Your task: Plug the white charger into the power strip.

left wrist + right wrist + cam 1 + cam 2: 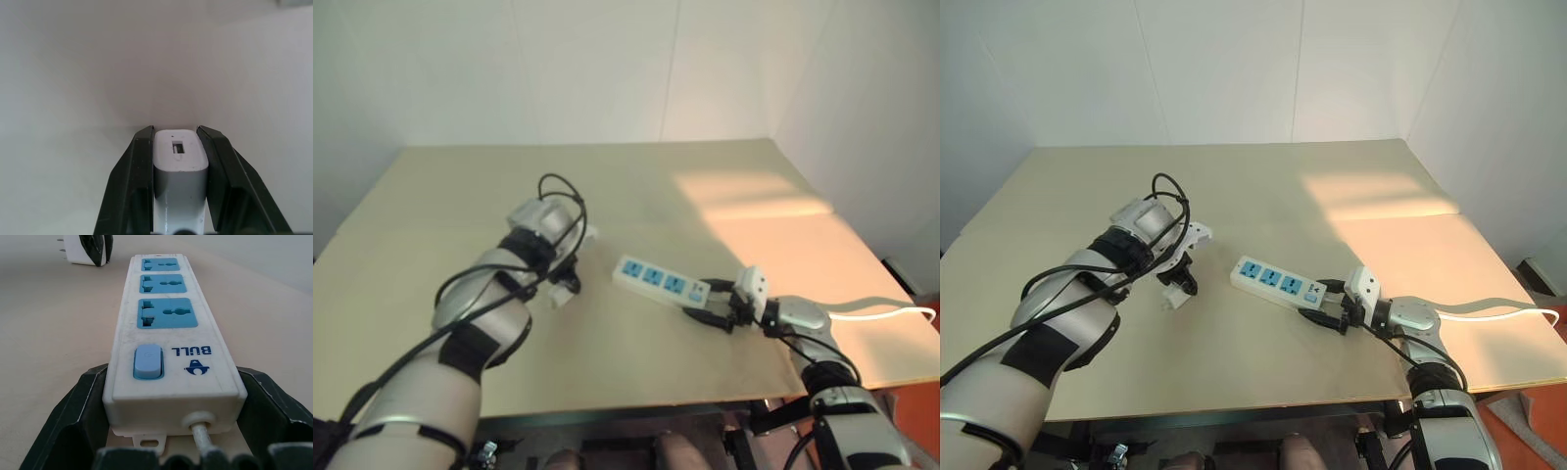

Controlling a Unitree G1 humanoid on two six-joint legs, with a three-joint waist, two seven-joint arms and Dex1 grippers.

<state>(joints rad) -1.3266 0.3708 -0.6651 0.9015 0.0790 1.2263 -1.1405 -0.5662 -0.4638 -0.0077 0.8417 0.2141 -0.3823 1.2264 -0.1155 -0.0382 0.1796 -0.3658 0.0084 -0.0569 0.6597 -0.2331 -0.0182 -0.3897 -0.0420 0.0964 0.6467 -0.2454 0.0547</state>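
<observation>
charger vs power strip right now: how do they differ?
Size: the white charger is a small block; the power strip is a long bar, far bigger.
Face: the charger is plain white with one small slot; the strip has three blue sockets and a blue switch.
Grip: the left gripper pinches the charger; the right gripper flanks the strip's cable end.
Both have white bodies.

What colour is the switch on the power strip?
Pale blue; the switch on the white power strip shows best from the right wrist.

Both arms are smooth silver-grey shells broken by black bands at the joints, with thin black cables looping loosely along them. Each wrist carries a small white boxy housing, and the left hand [570, 284] and right hand [1330, 315] end in two black, wedge-shaped fingers.
</observation>
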